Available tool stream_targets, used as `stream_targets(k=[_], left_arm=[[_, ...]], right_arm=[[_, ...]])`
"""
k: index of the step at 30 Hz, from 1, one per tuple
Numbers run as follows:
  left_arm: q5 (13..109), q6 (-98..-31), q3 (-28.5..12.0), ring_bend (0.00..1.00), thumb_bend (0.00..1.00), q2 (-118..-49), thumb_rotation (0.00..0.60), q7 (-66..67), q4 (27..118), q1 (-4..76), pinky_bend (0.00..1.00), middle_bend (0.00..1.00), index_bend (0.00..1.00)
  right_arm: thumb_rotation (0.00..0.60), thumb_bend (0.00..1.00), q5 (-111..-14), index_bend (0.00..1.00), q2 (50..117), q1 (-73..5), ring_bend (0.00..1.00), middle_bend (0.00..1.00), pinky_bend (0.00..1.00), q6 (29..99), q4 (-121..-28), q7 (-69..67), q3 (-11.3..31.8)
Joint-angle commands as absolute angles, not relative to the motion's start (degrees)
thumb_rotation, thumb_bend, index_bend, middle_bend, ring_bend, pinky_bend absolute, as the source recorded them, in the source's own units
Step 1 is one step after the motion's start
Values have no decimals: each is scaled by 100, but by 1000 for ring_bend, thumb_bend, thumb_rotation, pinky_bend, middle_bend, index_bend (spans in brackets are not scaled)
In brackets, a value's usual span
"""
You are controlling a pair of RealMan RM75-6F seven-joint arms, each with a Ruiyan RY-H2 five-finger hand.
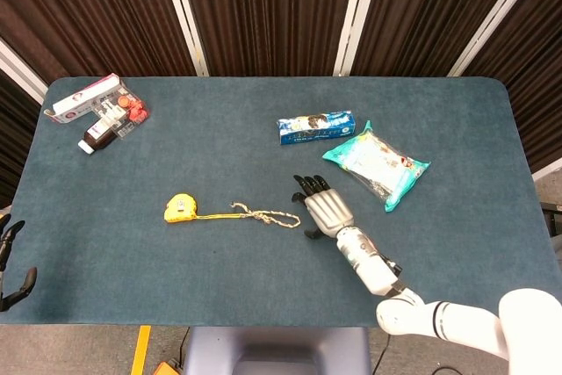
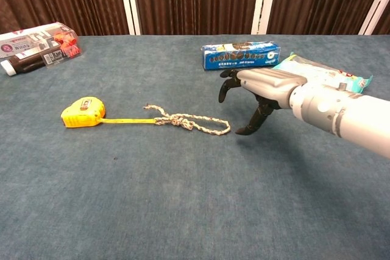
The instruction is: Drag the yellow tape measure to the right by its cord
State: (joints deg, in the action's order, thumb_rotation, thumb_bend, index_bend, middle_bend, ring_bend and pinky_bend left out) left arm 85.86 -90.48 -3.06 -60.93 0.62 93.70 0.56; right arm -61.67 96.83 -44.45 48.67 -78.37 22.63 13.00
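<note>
The yellow tape measure point(image 1: 180, 209) point(image 2: 83, 112) lies on the blue table, left of centre. A short length of yellow blade leads right from it to a knotted braided cord point(image 1: 265, 215) point(image 2: 187, 122) lying slack on the cloth. My right hand point(image 1: 323, 206) point(image 2: 259, 92) hovers just right of the cord's free end, fingers spread and pointing forward, thumb tip near the table, holding nothing. A small gap separates it from the cord. Only fingertips of my left hand point(image 1: 10, 263) show at the head view's left edge, off the table, spread apart.
A blue biscuit pack point(image 1: 315, 127) point(image 2: 241, 54) and a teal snack bag point(image 1: 378, 163) point(image 2: 326, 74) lie behind and to the right of my right hand. A medicine box and dark bottle point(image 1: 98, 113) point(image 2: 36, 49) sit at the far left corner.
</note>
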Motion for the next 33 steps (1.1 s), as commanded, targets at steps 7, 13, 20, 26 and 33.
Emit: stream_targets(k=[7, 13, 20, 26, 33], left_arm=[[8656, -9119, -254, 0, 428, -6045, 600, 38, 9400, -2, 94, 0, 109], [8629, -9094, -273, 0, 429, -6036, 600, 35, 9410, 12, 93, 0, 109], [8641, -9121, -265, 0, 428, -6046, 600, 18, 9382, -7, 93, 0, 109], [8637, -9140, -270, 0, 428, -6034, 600, -23, 9367, -20, 93, 0, 109], [8631, -9119, -274, 0, 429, -6031, 600, 21, 9394, -11, 94, 0, 109]], right_arm=[[600, 412, -5968, 475, 10030, -4636, 36, 73, 0, 4769, -7447, 2062, 1356], [600, 412, -5888, 486, 10153, -4693, 36, 73, 0, 4795, -7337, 2024, 1367], [600, 413, -5915, 551, 10307, -4732, 45, 90, 0, 4879, -7195, 1933, 1368], [600, 413, -5876, 553, 10373, -4747, 46, 90, 0, 4922, -7087, 1973, 1349], [600, 414, -5846, 559, 10428, -4775, 46, 90, 0, 4867, -7021, 1951, 1325]])
